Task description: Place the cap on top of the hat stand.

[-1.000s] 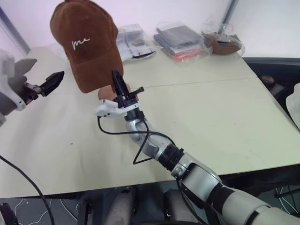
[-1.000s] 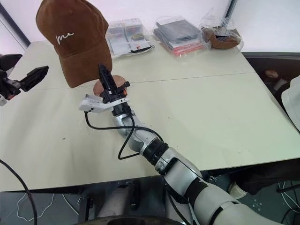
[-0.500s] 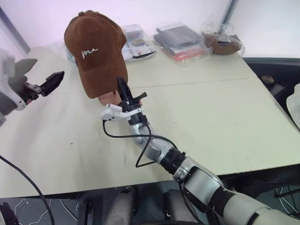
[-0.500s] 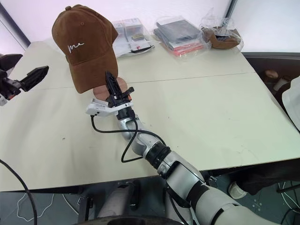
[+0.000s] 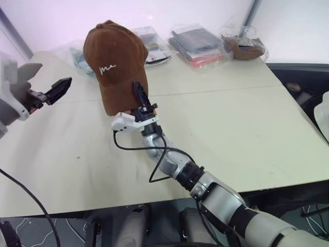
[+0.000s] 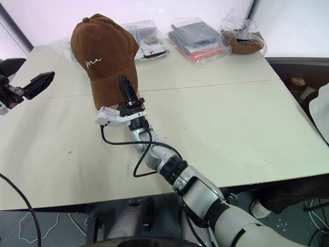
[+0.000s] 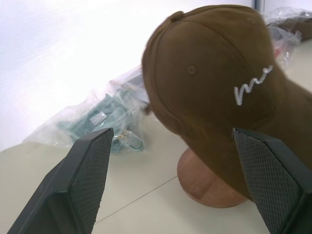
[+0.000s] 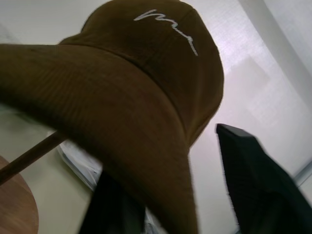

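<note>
At the far left of the head views, the left gripper [image 5: 57, 88] hovers above the pale table [image 5: 247, 128], its two black fingers spread apart with nothing between them, pointing toward the cap.

Right of it, in the upper left-centre of the frame, the brown cap [image 5: 115, 64] sits up on the hat stand [image 7: 207, 180], brim hanging down toward the camera and the white cursive embroidery facing front. The left wrist view shows the stand's round wooden base on the table beneath the cap; the right wrist view shows the thin rod running up under the crown. The stand's top disc is hidden inside the cap.

Just below the brim, the right gripper [image 6: 127, 90] points up and toward the cap. In the right wrist view its fingers stand apart on either side of the brim's edge; one finger is partly behind the brim, and whether either touches the fabric cannot be told.

Further right, along the upper edge of the table, lie clear plastic packets [image 5: 198, 43] and a bagged brown item [image 5: 245, 47], well apart from the cap.
</note>
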Controlling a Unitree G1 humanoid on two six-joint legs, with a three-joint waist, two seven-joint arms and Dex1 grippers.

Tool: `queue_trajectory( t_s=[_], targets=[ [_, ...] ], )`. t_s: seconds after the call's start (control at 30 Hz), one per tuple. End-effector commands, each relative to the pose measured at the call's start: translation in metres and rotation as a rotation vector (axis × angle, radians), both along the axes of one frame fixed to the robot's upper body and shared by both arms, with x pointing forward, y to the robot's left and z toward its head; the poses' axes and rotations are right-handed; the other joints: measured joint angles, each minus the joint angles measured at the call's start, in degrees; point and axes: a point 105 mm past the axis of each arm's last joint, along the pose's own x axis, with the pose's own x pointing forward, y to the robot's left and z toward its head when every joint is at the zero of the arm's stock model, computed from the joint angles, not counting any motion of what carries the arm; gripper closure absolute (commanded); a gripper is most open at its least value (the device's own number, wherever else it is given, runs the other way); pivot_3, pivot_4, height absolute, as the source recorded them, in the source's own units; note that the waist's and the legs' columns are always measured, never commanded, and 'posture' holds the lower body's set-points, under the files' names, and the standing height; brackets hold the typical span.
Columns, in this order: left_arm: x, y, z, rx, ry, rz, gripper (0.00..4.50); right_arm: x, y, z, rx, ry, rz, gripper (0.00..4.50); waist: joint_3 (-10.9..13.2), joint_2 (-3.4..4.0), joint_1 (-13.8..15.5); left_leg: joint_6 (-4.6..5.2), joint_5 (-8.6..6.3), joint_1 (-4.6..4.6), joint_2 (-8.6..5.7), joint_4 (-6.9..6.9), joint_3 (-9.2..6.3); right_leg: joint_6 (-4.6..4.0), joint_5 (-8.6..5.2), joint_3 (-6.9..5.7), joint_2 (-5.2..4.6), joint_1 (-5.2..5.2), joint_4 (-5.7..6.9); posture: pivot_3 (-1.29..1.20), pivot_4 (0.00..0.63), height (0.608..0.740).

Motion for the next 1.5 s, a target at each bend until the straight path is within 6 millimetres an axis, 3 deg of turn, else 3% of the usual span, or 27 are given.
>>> queue_trajectory(
  t_s=[0.03, 0.07, 0.27, 0.43, 0.73, 1.0, 1.37, 1.5],
  targets=[
    [-0.004, -0.002, 0.013, 0.026, -0.048, -0.001, 0.39, -0.007, 0.008, 0.002, -0.006, 0.001, 0.049, 0.47, 0.0, 0.0, 0.0, 0.0, 0.0, 0.0, 0.0, 0.0, 0.0, 0.0, 0.0, 0.0, 0.0, 0.0, 0.0, 0.0, 0.15, 0.74],
    [-0.004, -0.002, 0.013, 0.026, -0.048, -0.001, 0.39, -0.008, 0.009, 0.001, -0.019, 0.005, 0.062, 0.05, 0.0, 0.0, 0.0, 0.0, 0.0, 0.0, 0.0, 0.0, 0.0, 0.0, 0.0, 0.0, 0.0, 0.0, 0.0, 0.0, 0.15, 0.74],
    [-0.003, -0.002, 0.013, 0.024, -0.048, -0.004, 0.39, -0.013, 0.013, -0.012, -0.103, 0.046, 0.128, 0.05, 0.0, 0.0, 0.0, 0.0, 0.0, 0.0, 0.0, 0.01, 0.0, 0.0, 0.0, 0.0, 0.0, 0.01, 0.0, 0.0, 0.15, 0.74],
    [-0.001, -0.003, 0.013, 0.022, -0.05, -0.008, 0.39, -0.01, 0.004, -0.018, -0.18, 0.077, 0.138, 0.05, 0.0, -0.01, 0.0, 0.0, 0.0, 0.0, 0.0, 0.01, 0.0, 0.0, 0.0, -0.01, 0.0, 0.02, 0.0, 0.0, 0.15, 0.74],
    [0.001, -0.004, 0.013, 0.02, -0.05, -0.014, 0.39, 0.006, -0.017, -0.01, -0.207, 0.118, 0.093, 0.05, 0.0, -0.01, 0.0, 0.01, 0.0, 0.0, 0.0, 0.01, 0.0, 0.0, 0.0, 0.0, 0.0, 0.03, 0.0, 0.0, 0.15, 0.74],
    [0.002, -0.005, 0.013, 0.022, -0.051, -0.019, 0.39, 0.009, -0.017, -0.002, -0.181, 0.15, 0.078, 0.05, 0.0, -0.01, 0.0, 0.0, 0.0, 0.0, 0.0, 0.01, 0.0, 0.0, 0.0, 0.0, 0.0, 0.03, 0.0, 0.0, 0.15, 0.74],
    [0.003, -0.005, 0.014, 0.022, -0.06, -0.021, 0.39, -0.003, -0.006, 0.0, -0.101, 0.446, 0.214, 0.05, 0.0, -0.01, 0.1, 0.04, -0.02, 0.0, 0.0, 0.02, 0.0, 0.0, 0.0, -0.01, -0.01, 0.04, 0.0, 0.0, 0.15, 0.74],
    [0.003, -0.006, 0.014, 0.023, -0.06, -0.024, 0.39, -0.008, -0.004, -0.004, -0.147, 0.533, 0.269, 0.05, 0.0, -0.01, 0.1, 0.27, -0.16, 0.0, 0.0, 0.02, -0.01, 0.0, 0.0, -0.01, -0.01, 0.03, 0.0, 0.0, 0.15, 0.74]
  ],
)
